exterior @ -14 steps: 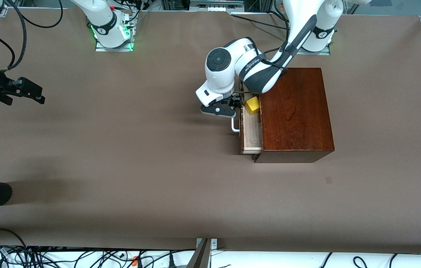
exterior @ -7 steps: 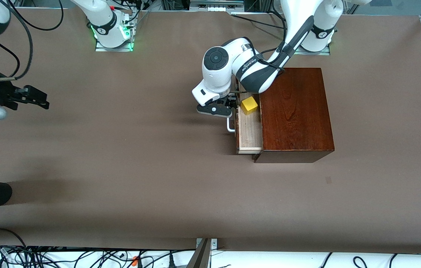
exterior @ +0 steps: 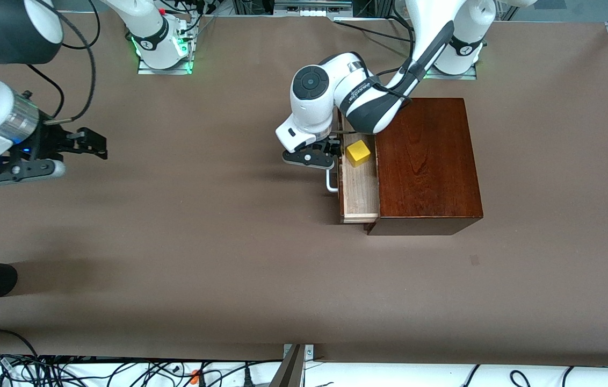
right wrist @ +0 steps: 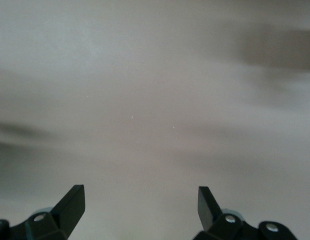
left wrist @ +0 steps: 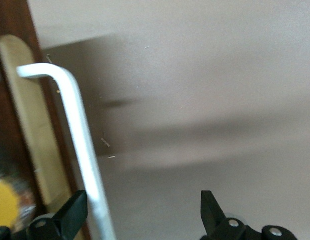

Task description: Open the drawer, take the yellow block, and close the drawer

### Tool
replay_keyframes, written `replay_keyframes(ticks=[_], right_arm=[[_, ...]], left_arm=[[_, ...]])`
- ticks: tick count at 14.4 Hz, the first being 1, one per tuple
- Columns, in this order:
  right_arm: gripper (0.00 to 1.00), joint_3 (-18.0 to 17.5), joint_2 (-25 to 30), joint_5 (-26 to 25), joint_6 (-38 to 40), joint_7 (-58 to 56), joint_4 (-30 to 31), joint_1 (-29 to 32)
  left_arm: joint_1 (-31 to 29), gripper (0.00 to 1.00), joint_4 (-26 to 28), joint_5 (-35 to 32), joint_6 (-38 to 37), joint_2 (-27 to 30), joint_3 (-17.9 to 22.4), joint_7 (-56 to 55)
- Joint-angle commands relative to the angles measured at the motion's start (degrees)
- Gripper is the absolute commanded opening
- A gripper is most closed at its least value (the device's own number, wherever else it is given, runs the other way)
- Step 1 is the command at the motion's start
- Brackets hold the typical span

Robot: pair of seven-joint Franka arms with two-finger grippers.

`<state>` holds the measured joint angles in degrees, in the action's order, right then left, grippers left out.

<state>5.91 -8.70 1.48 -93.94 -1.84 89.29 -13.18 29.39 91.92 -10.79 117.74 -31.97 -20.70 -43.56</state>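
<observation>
Brown table (exterior: 202, 242): drawer (exterior: 359, 188) part-open, yellow block (exterior: 358, 152) inside.

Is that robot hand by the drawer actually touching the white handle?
Cannot tell. In the left wrist view the open left gripper has the white handle passing just beside one finger, with no clear gap or contact.

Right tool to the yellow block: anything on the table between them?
Front view: bare table from the right tool until the left tool at the drawer handle, beside the yellow block.
</observation>
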Motion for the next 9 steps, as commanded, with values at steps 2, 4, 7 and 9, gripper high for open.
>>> replay_keyframes(ticks=[2,4,7,9], right_arm=[[1.00,0.15,-1.58,-0.33,-0.63,0.88,-1.22,-5.00],[1.00,0.07,-2.02,0.19,-0.98,0.01,-1.22,-5.27],[1.00,-3.52,-3.16,-0.16,-2.03,-0.35,-1.22,-6.59],[1.00,-5.11,-3.78,-0.16,-4.14,-0.53,-1.22,-6.94]], left_arm=[[0.06,1.00,-3.75,-0.02,-10.13,3.66,0.31,4.18],[-0.47,1.00,-6.82,-0.02,-16.20,6.11,0.66,5.59],[-5.29,1.00,-10.43,0.07,-24.03,11.56,0.32,8.92],[-9.15,1.00,-10.70,0.51,-27.46,15.60,0.40,12.69]])
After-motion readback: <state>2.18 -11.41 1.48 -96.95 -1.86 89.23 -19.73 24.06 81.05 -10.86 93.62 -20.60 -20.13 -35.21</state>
